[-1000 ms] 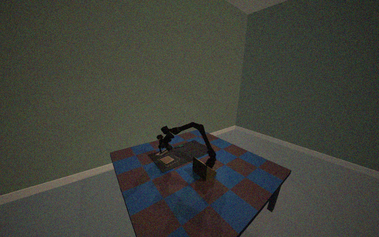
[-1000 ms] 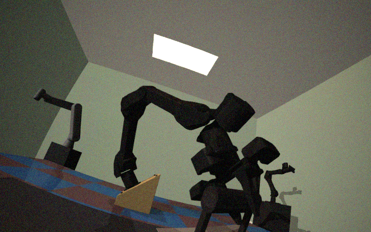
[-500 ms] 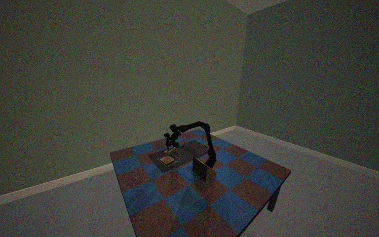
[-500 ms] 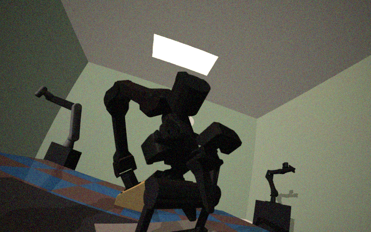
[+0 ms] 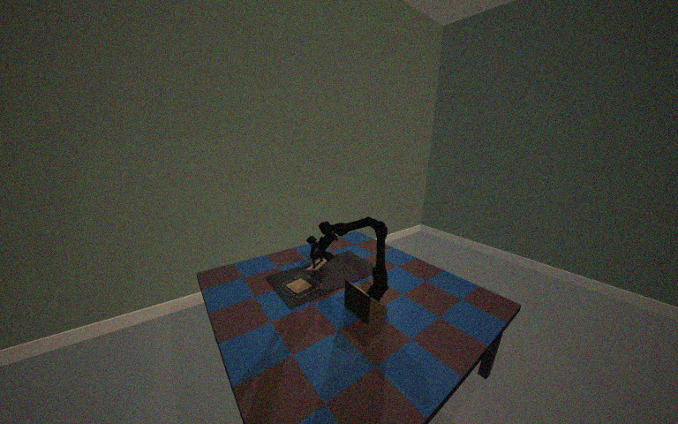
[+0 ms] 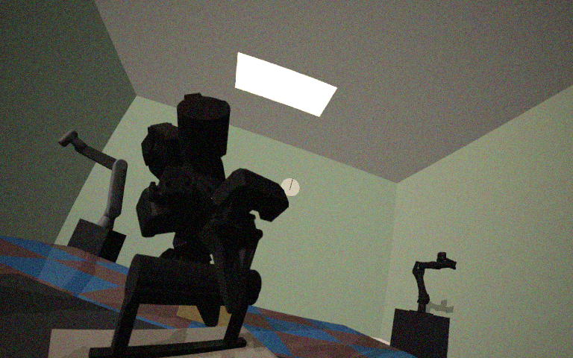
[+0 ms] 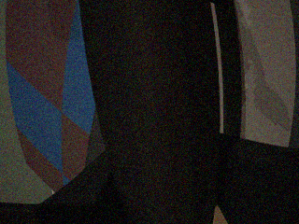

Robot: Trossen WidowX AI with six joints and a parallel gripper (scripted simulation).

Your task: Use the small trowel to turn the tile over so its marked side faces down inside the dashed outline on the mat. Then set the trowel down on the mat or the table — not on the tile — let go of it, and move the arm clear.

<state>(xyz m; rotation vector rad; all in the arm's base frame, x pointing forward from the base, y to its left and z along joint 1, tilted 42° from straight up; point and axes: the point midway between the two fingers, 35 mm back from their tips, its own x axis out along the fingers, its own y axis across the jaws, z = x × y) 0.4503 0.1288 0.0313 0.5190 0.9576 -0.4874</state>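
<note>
My gripper (image 5: 320, 259) (image 6: 219, 314) is shut on the trowel's dark cylindrical handle. The trowel's pale flat blade (image 5: 315, 265) (image 6: 75, 339) (image 7: 268, 56) hangs below the fingers, over the back left part of the mat, behind the tile. I cannot tell whether the blade touches the mat. The tile (image 5: 298, 285) lies flat on the left part of the dark mat (image 5: 344, 269), apart from the trowel. It looks light tan; its mark and which side faces up cannot be made out. The dashed outline around it is only faintly visible. The fingers are mostly dark in the wrist view.
A wedge-shaped wooden block (image 5: 357, 302) stands beside the arm's base, in front of the mat; part of it shows behind the trowel in the exterior view. The table (image 5: 329, 369) has blue and brown checks. Two other arms stand on pedestals far off in the exterior view.
</note>
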